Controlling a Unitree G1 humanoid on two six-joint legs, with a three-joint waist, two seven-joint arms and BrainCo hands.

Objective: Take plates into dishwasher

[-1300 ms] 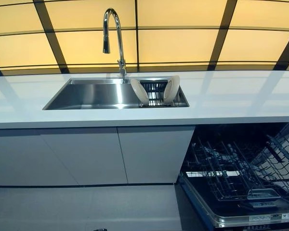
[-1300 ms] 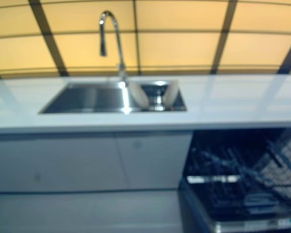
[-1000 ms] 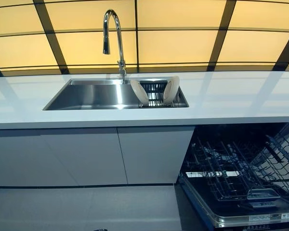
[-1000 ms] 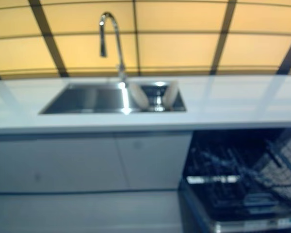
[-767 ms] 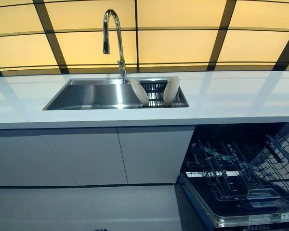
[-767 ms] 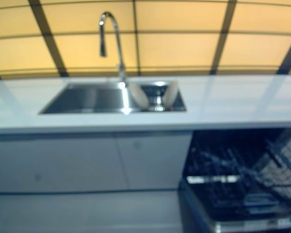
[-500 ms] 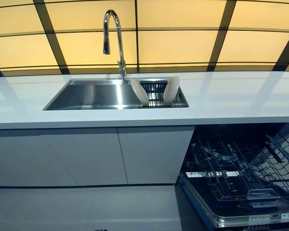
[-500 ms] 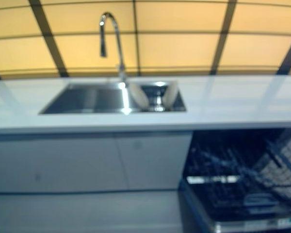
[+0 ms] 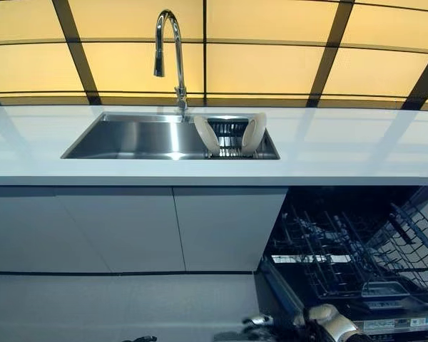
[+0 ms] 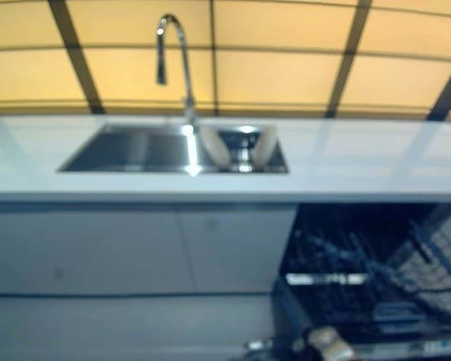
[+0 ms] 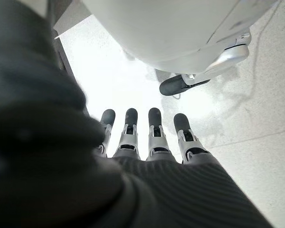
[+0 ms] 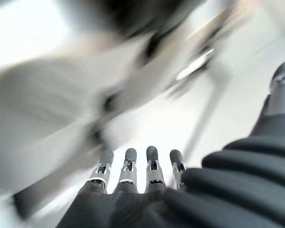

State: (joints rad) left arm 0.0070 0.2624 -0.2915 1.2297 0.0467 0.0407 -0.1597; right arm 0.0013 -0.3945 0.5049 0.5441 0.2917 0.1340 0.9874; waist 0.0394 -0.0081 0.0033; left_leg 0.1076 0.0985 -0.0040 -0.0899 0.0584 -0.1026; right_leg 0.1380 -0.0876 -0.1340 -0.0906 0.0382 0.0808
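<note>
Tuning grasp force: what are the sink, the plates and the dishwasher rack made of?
Sink: brushed stainless steel, going by its grey directional sheen. Plates: cream, smooth and opaque, probably ceramic, possibly melamine. Dishwasher rack: thin dark wire grid, likely coated steel.

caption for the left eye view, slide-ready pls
Two plates stand in the sink rack, dishwasher open below right, no robot hand near them yet.

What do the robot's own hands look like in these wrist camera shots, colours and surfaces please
Both look alike. The left hand has a row of silver fingers with rounded dark tips, each with small dark gaps along it, coming out of a dark ribbed cover over the back of the hand and wrist. The right hand shows the same silver, dark-tipped fingers and the same ridged dark cover. No markings show on either.
</note>
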